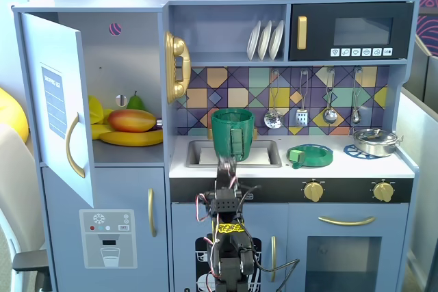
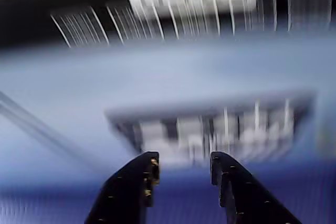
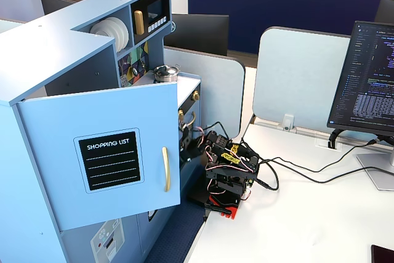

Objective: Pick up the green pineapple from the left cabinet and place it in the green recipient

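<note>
The green pineapple does not show in any view. The left cabinet (image 1: 126, 66) stands open, its door (image 1: 58, 94) swung out to the left; the door also shows in a fixed view (image 3: 104, 152). On its shelf lie a mango (image 1: 132, 120), bananas and a smooth green pear (image 1: 136, 102). The green recipient (image 1: 233, 133) stands upright in the sink. My gripper (image 1: 228, 167) is low in front of the counter edge, just below the recipient. In the blurred wrist view my gripper (image 2: 184, 166) is open and empty.
A flat green dish (image 1: 310, 155) and a silver pot (image 1: 375, 141) sit on the counter to the right. The black microwave (image 1: 352, 31) and white plates (image 1: 265, 39) are above. A monitor (image 3: 369, 84) and cables (image 3: 295, 170) lie on the desk beside the arm base (image 3: 225, 180).
</note>
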{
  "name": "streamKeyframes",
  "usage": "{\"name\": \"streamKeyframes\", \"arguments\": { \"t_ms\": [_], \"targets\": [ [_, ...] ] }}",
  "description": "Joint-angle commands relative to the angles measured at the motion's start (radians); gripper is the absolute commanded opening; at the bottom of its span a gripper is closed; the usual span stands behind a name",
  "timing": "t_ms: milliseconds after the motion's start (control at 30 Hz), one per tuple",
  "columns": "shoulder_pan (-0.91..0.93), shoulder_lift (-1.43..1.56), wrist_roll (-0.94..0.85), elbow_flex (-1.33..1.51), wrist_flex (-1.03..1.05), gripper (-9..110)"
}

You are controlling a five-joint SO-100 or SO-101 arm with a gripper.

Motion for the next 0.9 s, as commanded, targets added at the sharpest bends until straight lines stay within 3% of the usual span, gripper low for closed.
{"name": "streamKeyframes", "arguments": {
  "t_ms": [0, 100, 567, 867],
  "targets": [
    [-0.015, 0.029, 0.089, 0.107, -0.008, 0],
    [0.006, 0.031, 0.063, 0.201, -0.029, 0],
    [0.008, 0.031, 0.081, 0.201, 0.445, 0],
    [-0.012, 0.031, 0.117, 0.201, 0.534, 0]
  ]
}}
